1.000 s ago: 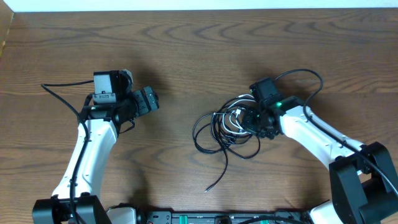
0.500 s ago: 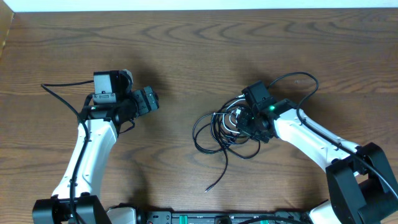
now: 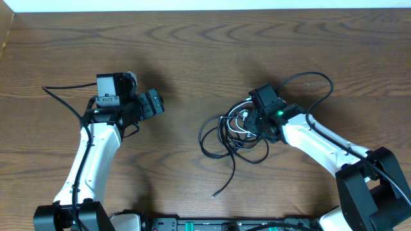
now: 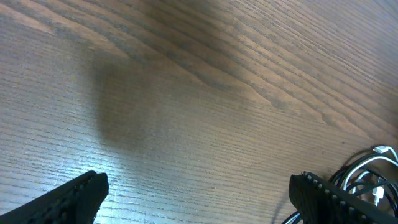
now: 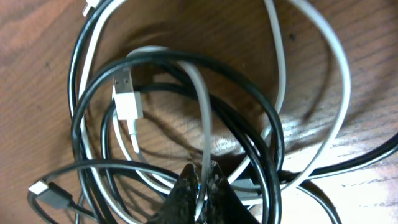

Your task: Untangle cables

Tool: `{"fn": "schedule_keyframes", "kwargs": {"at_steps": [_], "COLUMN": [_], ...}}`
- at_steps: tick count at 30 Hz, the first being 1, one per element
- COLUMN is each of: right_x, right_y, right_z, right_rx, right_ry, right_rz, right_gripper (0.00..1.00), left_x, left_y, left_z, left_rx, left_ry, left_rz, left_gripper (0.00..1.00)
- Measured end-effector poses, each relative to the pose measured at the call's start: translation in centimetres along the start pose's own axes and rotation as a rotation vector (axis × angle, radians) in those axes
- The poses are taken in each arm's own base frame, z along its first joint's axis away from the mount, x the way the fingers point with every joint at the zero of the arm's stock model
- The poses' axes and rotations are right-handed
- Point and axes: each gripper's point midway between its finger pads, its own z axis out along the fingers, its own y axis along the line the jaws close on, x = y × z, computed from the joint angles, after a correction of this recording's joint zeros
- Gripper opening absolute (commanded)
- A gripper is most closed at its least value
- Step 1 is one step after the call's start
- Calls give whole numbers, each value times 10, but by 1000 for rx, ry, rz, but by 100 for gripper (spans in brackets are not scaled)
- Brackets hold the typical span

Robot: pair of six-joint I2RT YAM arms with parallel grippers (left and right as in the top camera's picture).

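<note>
Nearest the right wrist camera, at the bottom centre of its frame, the right gripper (image 5: pixel 200 186) has its jaws pinched together on one strand of the white cable (image 5: pixel 202 112), which runs straight down into the tips. The grip looks chosen to single out the pale cord so that it can be drawn free of the darker loops.

Just beyond the tips the black cables (image 5: pixel 186 57) ring the white one, crossing over and under it. One white USB plug (image 5: pixel 126 93) lies inside the loops, left of centre, and a second, smaller plug (image 5: pixel 45 191) sits at the lower left. That makes one white cable and at least two black ones. The exact number of black ones cannot be told while they overlap.

Farther out, from overhead, the whole bundle (image 3: pixel 234 131) lies on the counter (image 3: pixel 192 51) right of centre, with one loose black end (image 3: pixel 221 186) trailing toward the lower middle.

Well apart, in the left half, the left gripper (image 4: pixel 199 198) hovers with jaws wide and nothing between them, likely waiting to take a second strand. Two arms, one engaged.
</note>
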Motion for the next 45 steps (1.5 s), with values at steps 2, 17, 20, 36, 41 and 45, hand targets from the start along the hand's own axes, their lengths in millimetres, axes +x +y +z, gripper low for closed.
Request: {"fn": "schedule_keyframes", "kwargs": {"at_steps": [2,17,20,36,41,45], "right_x": [-2,-11,-17,-13,-10,-8], "right_y": [0,23,42,44,38,34], "right_z": [0,-45,-83,-132,-129,-128], "right_rx": [2,-145,-253,-331,-309,-293], "right_ry": [-11,-60,-144,-215,-197,-183], "right_rz": [2,-350,-415,-480,-488,-495], "right_gripper": [1,1,1,1,1,1], "left_x": [0,0,1,21,54,82], "left_y": [0,0,-2,-34,-68,-102], "left_z": [0,0,0,2,11,18], "left_rx": [0,0,14,153,204,257], "left_ry": [0,0,4,80,155,207], "left_rz": [0,0,0,41,189,330], "left_gripper": [98,98,98,98,98,98]}}
